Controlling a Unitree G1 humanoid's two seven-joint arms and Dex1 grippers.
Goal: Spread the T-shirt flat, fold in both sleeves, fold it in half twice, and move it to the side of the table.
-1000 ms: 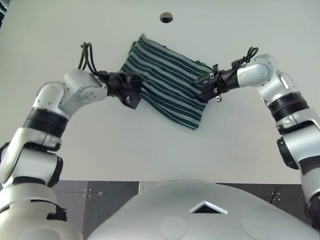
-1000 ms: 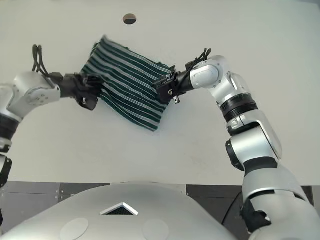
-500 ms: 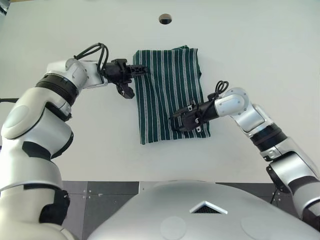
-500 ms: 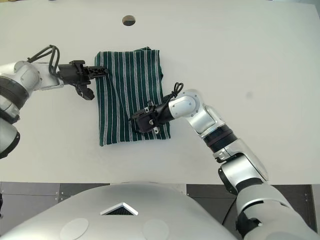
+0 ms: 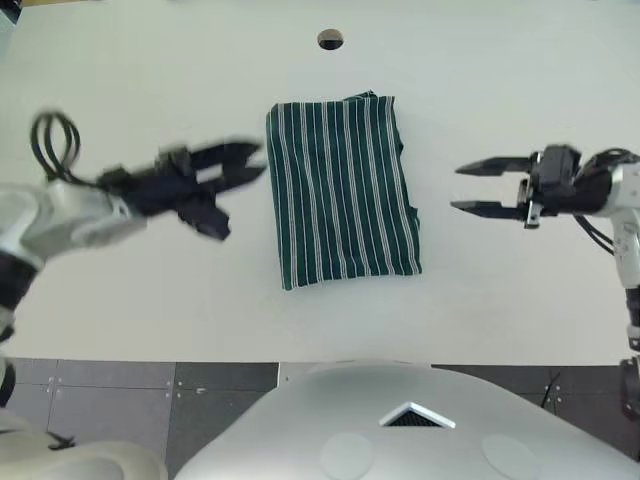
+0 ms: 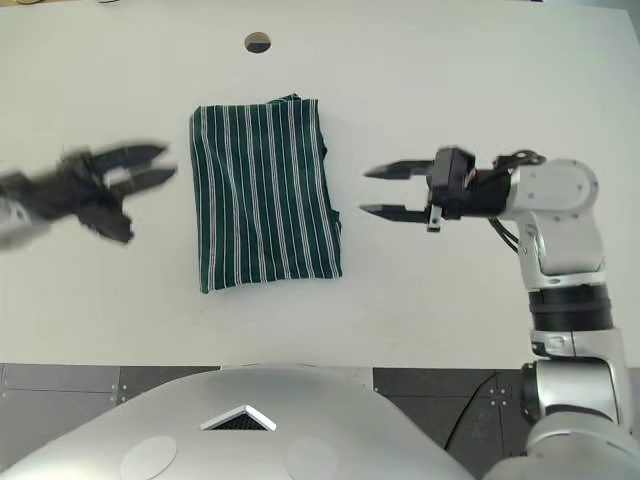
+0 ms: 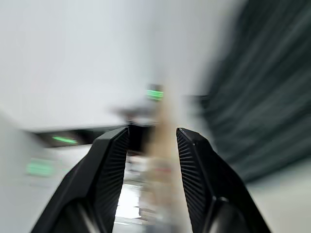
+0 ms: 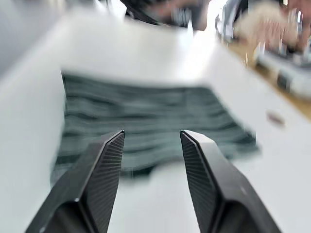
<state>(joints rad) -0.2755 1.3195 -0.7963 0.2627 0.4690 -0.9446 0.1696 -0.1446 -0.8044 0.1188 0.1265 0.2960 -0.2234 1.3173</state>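
Jaws now clear, T-shirt (image 5: 340,190) seemingly between.

A white, matt bench (image 5: 480,90) runs edge to edge under soft, even light. A small round hole (image 5: 330,39) with a dark rim sits in it, close to the far edge. Well to the left of the hole, at the bench's far corner, a thin yellowish strip (image 5: 45,3) shows. On the near side from the hole, past the bench's front edge, lies a floor (image 5: 140,400) of dark grey tiles with small pale fittings (image 5: 178,380) at their corners. Beyond the far edge, the right wrist view gives blurred clutter and a wood-coloured surface (image 8: 291,104).
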